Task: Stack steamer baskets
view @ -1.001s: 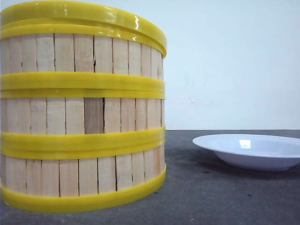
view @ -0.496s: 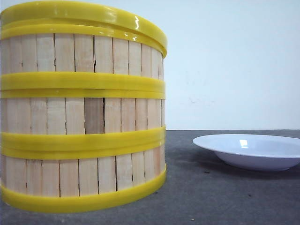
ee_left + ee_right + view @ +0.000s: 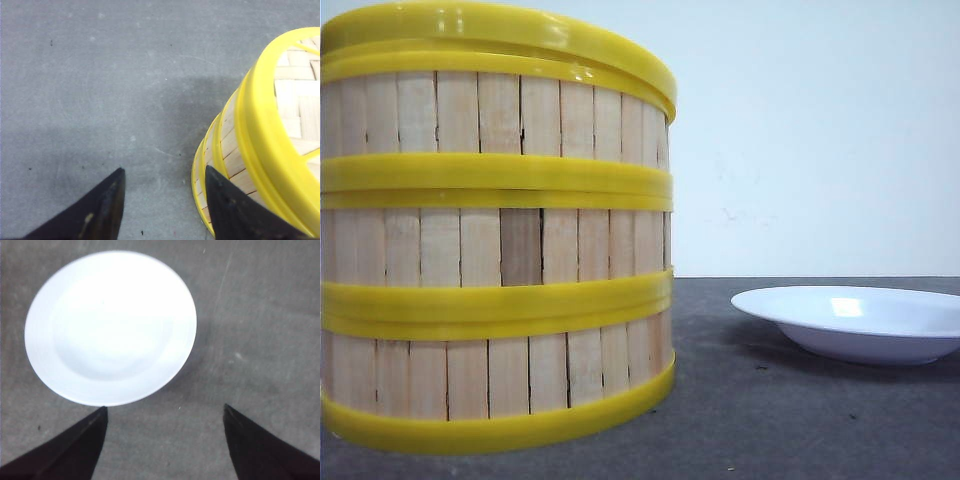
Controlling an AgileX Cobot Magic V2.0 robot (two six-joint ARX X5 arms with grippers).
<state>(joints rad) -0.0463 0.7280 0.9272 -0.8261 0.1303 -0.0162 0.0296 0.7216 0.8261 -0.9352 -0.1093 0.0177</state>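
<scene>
Nothing moved; steamer baskets beside left pincer.

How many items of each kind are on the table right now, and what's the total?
Steamer baskets: 3, stacked in one column
Lid on top of the stack: 1
White plate: 1, empty, apart from the stack
Total: 5

The right gripper, jaws spread and empty, hangs above the white plate on grey table.
</scene>
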